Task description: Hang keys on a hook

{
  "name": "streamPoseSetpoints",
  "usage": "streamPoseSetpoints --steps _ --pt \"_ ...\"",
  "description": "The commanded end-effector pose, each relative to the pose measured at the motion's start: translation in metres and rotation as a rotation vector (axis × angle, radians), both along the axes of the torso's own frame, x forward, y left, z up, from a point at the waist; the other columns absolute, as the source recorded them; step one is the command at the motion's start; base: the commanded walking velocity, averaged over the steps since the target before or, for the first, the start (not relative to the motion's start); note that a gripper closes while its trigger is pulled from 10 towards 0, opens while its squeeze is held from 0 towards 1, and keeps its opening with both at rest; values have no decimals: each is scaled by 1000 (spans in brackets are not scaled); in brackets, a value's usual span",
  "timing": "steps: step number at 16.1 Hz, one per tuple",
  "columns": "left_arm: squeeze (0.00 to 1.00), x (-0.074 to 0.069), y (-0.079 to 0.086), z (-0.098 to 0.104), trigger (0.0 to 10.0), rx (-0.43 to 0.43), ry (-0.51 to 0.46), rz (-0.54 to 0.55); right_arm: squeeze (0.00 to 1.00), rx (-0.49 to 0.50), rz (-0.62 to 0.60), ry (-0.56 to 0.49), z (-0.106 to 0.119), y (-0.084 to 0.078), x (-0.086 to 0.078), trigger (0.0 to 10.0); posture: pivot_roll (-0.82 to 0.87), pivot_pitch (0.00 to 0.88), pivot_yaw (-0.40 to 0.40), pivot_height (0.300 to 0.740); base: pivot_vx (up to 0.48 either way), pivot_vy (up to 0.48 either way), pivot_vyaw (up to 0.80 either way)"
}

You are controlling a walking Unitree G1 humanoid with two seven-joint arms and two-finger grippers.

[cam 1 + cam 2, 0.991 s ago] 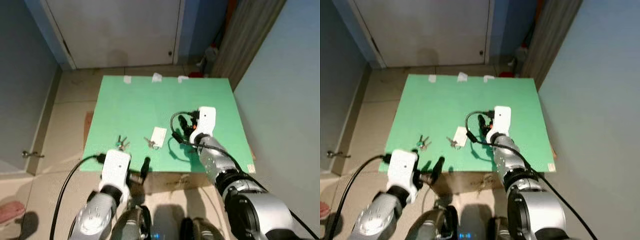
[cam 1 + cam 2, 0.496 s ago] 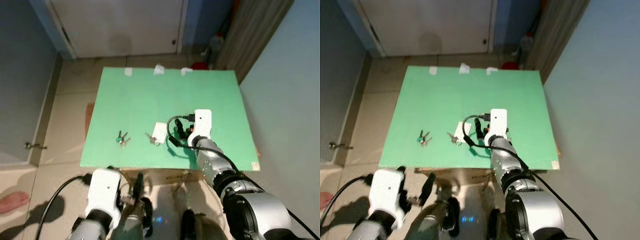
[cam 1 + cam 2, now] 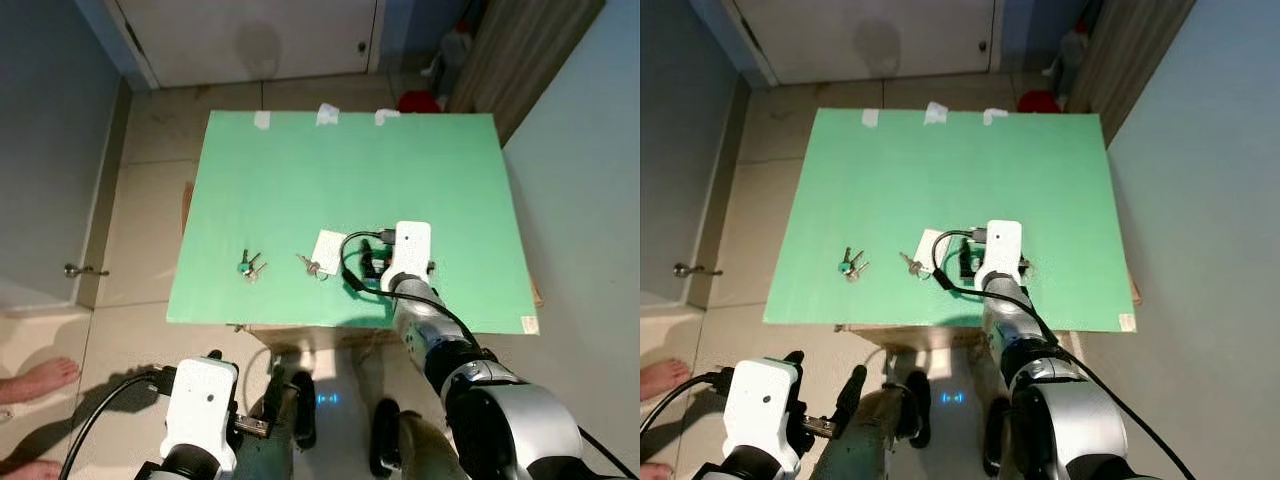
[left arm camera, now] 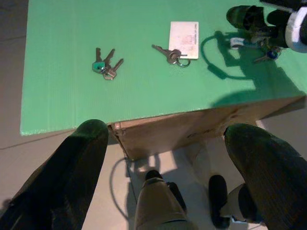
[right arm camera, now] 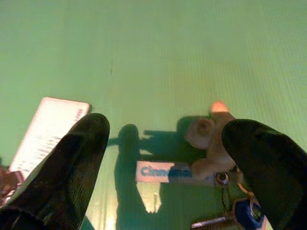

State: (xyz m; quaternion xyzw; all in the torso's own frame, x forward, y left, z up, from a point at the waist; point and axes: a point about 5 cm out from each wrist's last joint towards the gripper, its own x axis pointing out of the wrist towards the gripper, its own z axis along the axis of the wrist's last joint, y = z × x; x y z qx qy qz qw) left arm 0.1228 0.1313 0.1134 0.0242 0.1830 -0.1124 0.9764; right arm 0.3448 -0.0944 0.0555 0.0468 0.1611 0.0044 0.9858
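A key bunch (image 5: 206, 139) with a small plush charm, a white label and a blue key lies on the green board (image 3: 300, 180). My right gripper (image 5: 163, 143) hangs just above it, open, one black finger on each side of the bunch. Two more sets lie further left: a key on a white card tag (image 3: 320, 255) and a bunch of three keys, one teal-headed. Three small white pieces (image 3: 327, 113) sit along the board's far edge. My left gripper (image 4: 168, 130) is open, held high in front of the board's near edge.
The board rests on a cardboard box (image 4: 192, 132) on a tiled floor. A closed white door (image 3: 250, 40) stands beyond it, and a grey wall runs along the right. A person's bare foot (image 3: 40, 380) is at the lower left. My own legs stand below the box.
My left arm has drawn back from the board's near edge. The view has shifted so the board sits higher and fuller. The right gripper has come down and still hangs over the charm bunch.
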Motion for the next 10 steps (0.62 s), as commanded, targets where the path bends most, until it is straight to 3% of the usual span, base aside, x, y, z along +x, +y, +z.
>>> streamPoseSetpoints --steps 1,6,10 --pt "0 -4 1 2 10000 8 16 7 0 24 -61 71 -14 -2 -9 10000 375 382 63 740 0 0 0" --pt "0 -5 -1 4 10000 1 21 12 0 32 -169 85 -15 -9 -10 10000 373 393 61 740 0 0 0" --pt "0 -5 -4 5 10000 -7 21 17 0 98 -161 130 -18 0 -12 10000 377 402 57 740 0 0 0"
